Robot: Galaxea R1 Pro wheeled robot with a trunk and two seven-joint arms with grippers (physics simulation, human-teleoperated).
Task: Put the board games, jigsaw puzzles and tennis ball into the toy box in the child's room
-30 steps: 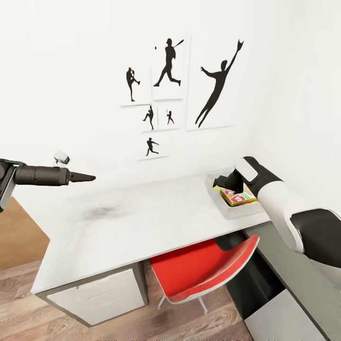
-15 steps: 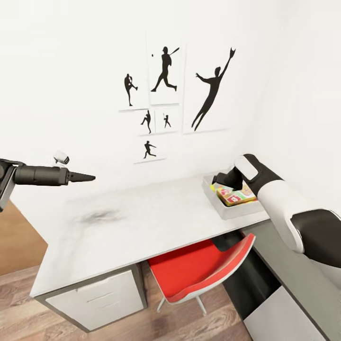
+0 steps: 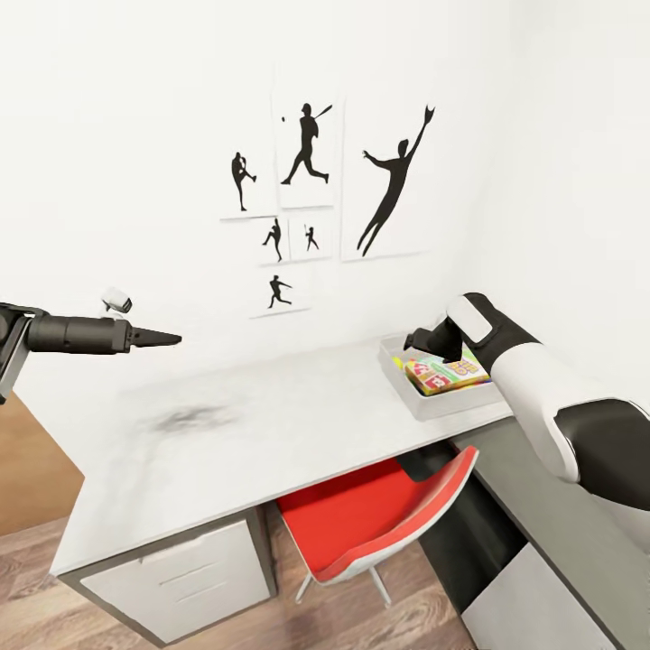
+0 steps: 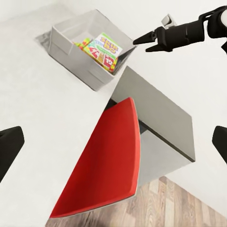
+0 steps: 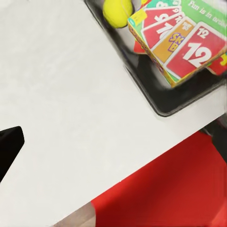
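Observation:
The light grey toy box stands at the right end of the pale table. A yellow-green and red board game lies tilted inside it, with the tennis ball beside it. Bits of yellow and green poke out next to the game; I cannot tell if they are jigsaw puzzles. My right gripper hovers open and empty over the box's near left corner. My left gripper hangs open and empty above the table's left part, its fingers wide apart. The bed is out of view.
A red and white chair is tucked under the table's right half. A drawer unit sits under the left end. A lower dark grey side unit joins on the right. Baseball silhouettes hang on the white wall behind.
The whole head picture has slid left and down, so the camera has moved. Both arms keep their places in the picture, and nothing was taken hold of or let go.

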